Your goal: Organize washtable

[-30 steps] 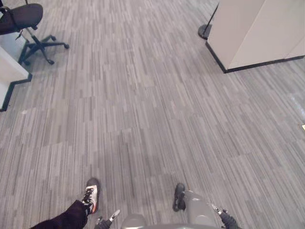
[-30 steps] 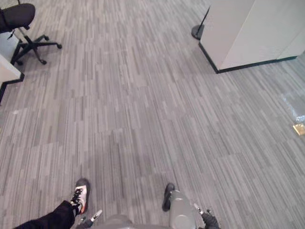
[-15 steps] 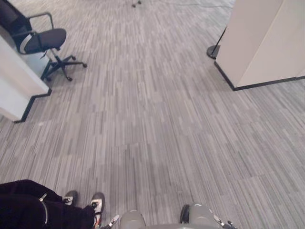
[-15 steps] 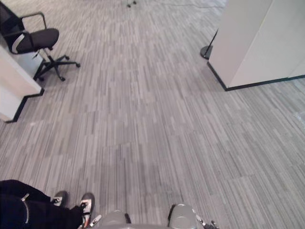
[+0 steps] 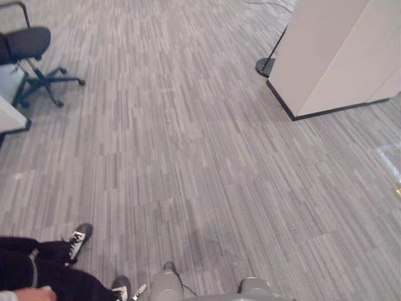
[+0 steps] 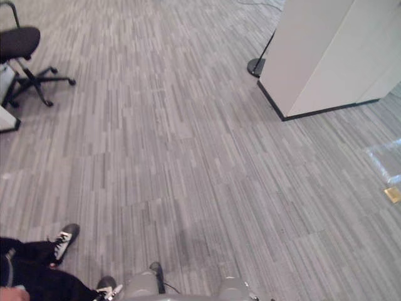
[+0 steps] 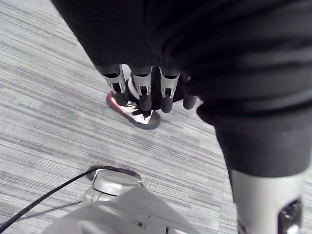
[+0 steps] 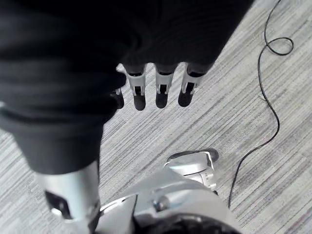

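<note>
Grey striped carpet (image 5: 188,157) covers an open office floor.

Left eye view: a white partition (image 5: 332,56) stands ahead on the right. A stand base (image 5: 264,64) sits just beside its far left corner. A chair (image 5: 28,47) is well apart from the partition, across the floor to its left. A person's legs (image 5: 37,276) are far from the partition, close by the robot's left side.

Right eye view: a small yellow tag (image 6: 393,194) lies on the carpet, nearer the robot than the partition. The place of the washtable cannot be told from here.

Left wrist view: the left hand (image 7: 145,92) hangs with fingers straight and holds nothing. The person's shoe (image 7: 139,117) shows just past them.

Right wrist view: the right hand (image 8: 161,90) is likewise slack and empty.

Risk, as judged: the person is near enough that a swing of the left hand or a step could strike the foot. A tight turn by the partition could clip the stand base.
</note>
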Tool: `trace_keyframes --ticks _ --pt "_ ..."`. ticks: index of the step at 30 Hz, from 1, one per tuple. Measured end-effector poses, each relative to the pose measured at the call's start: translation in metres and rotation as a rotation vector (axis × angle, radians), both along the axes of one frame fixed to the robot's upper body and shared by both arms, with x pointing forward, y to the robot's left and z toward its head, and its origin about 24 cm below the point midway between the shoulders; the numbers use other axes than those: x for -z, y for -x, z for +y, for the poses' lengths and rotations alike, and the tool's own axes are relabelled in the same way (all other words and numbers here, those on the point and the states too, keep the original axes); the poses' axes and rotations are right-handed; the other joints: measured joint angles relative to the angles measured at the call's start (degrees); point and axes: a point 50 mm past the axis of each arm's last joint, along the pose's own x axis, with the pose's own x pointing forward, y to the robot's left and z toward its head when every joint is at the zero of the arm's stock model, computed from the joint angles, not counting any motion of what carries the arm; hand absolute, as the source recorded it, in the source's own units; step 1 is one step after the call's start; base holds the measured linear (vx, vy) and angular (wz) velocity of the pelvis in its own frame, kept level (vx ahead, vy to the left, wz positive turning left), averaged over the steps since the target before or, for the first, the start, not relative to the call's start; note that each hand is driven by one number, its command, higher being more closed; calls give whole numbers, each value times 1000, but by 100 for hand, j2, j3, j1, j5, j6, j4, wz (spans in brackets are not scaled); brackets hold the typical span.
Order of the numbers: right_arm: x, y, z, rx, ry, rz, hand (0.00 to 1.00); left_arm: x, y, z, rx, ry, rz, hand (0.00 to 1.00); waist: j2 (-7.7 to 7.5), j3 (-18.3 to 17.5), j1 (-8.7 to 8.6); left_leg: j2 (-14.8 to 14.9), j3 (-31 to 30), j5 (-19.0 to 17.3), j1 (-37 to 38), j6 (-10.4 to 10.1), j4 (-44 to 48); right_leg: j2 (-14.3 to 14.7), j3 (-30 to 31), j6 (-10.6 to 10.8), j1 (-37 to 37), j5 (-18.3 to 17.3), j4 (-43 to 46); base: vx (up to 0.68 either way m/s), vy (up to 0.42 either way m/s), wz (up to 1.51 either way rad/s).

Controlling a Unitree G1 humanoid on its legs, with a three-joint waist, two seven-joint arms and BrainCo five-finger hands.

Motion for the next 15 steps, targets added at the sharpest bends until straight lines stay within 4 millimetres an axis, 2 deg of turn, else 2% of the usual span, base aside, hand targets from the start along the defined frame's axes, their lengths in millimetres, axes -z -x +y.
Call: trace_keyframes --ticks 3,4,5,6,7,8,9,10,11,13,14,15 --pt "1 -6 3 -5 -9 -8 0 -1 0 3 -2 -8 -3 0 -49 11 75 -83 -290 -107 -177 -35 401 -19 68 76 84 44 -104 122 53 1" --pt "0 -8 1 -9 -6 -12 0 0 -1 0 0 -2 -5 0 -5 38 172 -71 -429 -244 -206 -72 634 -19 196 108 76 24 -7 84 66 -31" --pt "-1 -9 -3 -17 6 -15 0 0 1 -4 18 7 3 0 35 52 188 -130 -570 -543 -226 -32 783 -109 257 262 74 -93 93 131 124 -33" --pt "-1 -10 -6 -19 13 -18 0 1 1 -6 30 14 8 0 94 57 175 -179 -603 -737 -186 31 788 -144 295 325 42 -174 248 117 148 -24" --pt "-3 -15 -11 -17 29 -36 0 2 -2 -10 54 23 8 0 257 128 148 -199 -608 -999 -137 -1 862 -175 366 271 -229 -214 915 75 202 -17" --pt "-5 -21 -13 -24 37 -65 0 2 -5 -10 92 19 8 0 214 200 97 -353 -555 -1169 -126 91 1019 -377 714 -63 -924 -5 2324 8 140 -7" --pt "-5 -21 -13 -23 34 -67 0 1 -6 -8 107 13 9 0 202 206 51 -408 -566 -1219 -86 135 1068 -418 862 -256 -1114 172 2742 53 176 17" --pt "-5 -22 -12 -26 31 -70 0 1 -7 -7 136 8 12 0 179 219 -49 -517 -632 -1286 55 209 1103 -398 1221 -269 -1303 667 3307 93 96 33" --pt "-5 -21 -11 -33 27 -64 0 0 -7 -6 147 5 14 0 178 219 -91 -564 -679 -1309 125 248 1099 -372 1350 -232 -1360 936 3475 163 138 53" --pt "-5 -18 -10 -32 22 -57 0 0 -10 -6 176 1 8 0 220 228 -218 -681 -947 -1354 369 340 1004 -238 1662 -148 -1469 2131 3858 192 77 63" --pt "-6 -14 -13 -28 38 -59 0 -2 -17 -10 179 1 -20 0 363 228 -206 -650 -1074 -1378 400 412 964 -83 1879 -26 -1671 1980 4210 212 42 54" --pt "-6 -14 -12 -31 36 -59 0 -2 -20 -9 178 -5 -30 0 330 229 -185 -652 -1111 -1387 397 428 941 -22 1905 -68 -1792 1584 4314 211 23 46"
